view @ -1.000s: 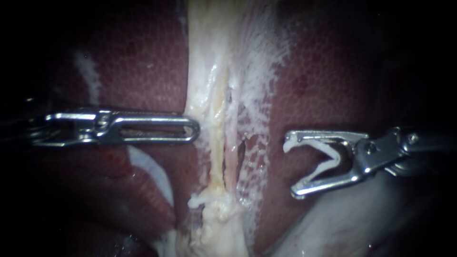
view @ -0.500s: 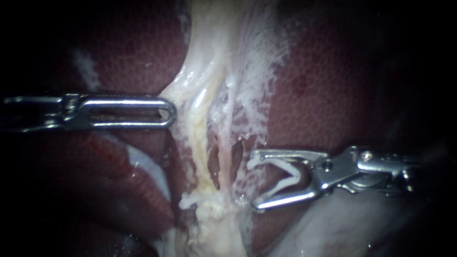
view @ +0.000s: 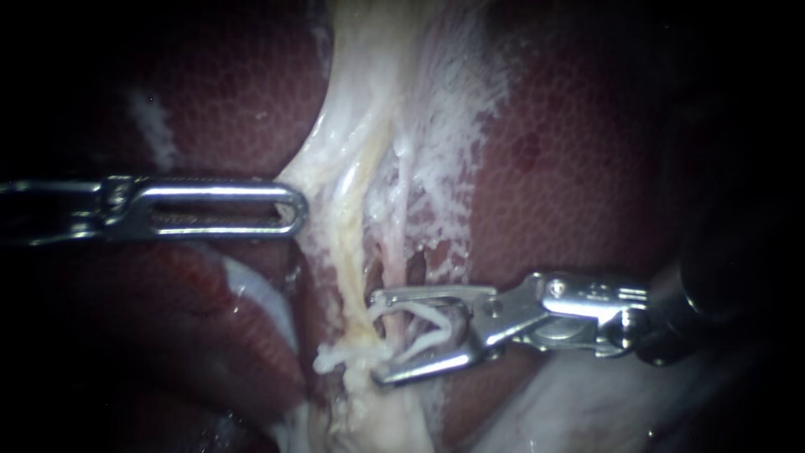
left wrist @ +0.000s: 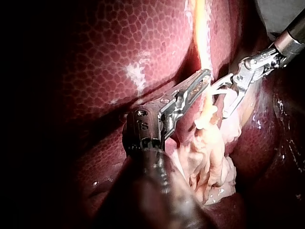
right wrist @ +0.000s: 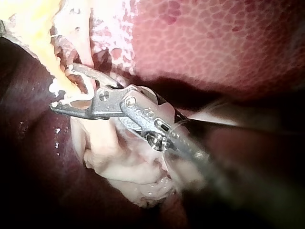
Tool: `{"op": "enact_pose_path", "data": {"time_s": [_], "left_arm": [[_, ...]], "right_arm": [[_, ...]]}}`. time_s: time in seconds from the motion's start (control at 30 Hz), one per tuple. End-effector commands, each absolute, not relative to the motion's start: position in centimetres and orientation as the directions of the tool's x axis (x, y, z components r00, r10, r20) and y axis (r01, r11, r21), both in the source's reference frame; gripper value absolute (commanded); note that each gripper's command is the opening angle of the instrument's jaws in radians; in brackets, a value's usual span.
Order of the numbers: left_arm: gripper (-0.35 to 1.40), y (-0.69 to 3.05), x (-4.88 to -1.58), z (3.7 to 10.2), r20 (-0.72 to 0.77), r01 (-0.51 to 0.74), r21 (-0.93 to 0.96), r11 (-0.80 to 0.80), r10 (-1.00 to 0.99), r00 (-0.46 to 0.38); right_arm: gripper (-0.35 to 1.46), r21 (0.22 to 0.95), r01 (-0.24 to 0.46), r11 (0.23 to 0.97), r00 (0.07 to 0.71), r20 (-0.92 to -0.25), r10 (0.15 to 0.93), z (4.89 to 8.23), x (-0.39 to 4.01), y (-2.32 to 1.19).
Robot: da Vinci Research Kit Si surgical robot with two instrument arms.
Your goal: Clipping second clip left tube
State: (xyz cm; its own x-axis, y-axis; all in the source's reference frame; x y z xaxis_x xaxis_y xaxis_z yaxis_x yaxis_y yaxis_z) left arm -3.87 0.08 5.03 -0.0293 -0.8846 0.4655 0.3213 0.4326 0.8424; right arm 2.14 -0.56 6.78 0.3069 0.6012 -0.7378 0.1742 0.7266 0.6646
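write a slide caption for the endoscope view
Right instrument holds an open white clip at the yellowish tube while the left instrument holds pale tissue aside.

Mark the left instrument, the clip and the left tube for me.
left instrument (view: 295, 208), endoscope view, on its tip.
clip (view: 415, 312), endoscope view, on its upper white arm.
left tube (view: 348, 252), endoscope view, on its yellowish middle stretch.

The endoscope faces the mottled dark-red liver head-on from close by, while both wrist cameras look in obliquely from opposite sides, all three sharing the pale yellowish tissue band and white plastic clip.
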Motion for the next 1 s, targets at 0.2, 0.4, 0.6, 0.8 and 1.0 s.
{"op": "enact_pose_path", "data": {"time_s": [0.2, 0.4, 0.6, 0.8, 1.0], "left_arm": [[-0.35, 0.06, -3.88, 5.03, 0.467, 0.323, 0.841, 0.434, -0.884, -0.029], [-0.35, 0.06, -3.88, 5.03, 0.467, 0.323, 0.841, 0.434, -0.884, -0.029], [-0.35, 0.06, -3.88, 5.05, 0.467, 0.322, 0.841, 0.434, -0.884, -0.029], [-0.35, 0.07, -3.87, 5.07, 0.468, 0.322, 0.841, 0.435, -0.884, -0.028], [-0.35, 0.06, -3.88, 5.08, 0.468, 0.323, 0.841, 0.435, -0.883, -0.029]], "right_arm": [[0.59, 0.664, 0.173, 0.728, 0.309, -0.738, 0.600, 6.80, 2.22, -0.56], [0.59, 0.674, 0.189, 0.714, 0.313, -0.731, 0.607, 6.75, 2.25, -0.60], [0.57, 0.674, 0.228, 0.703, 0.314, -0.734, 0.602, 6.66, 2.29, -0.64], [0.57, 0.676, 0.235, 0.699, 0.308, -0.733, 0.606, 6.60, 2.35, -0.61], [0.57, 0.675, 0.236, 0.699, 0.308, -0.734, 0.605, 6.61, 2.48, -0.59]]}}
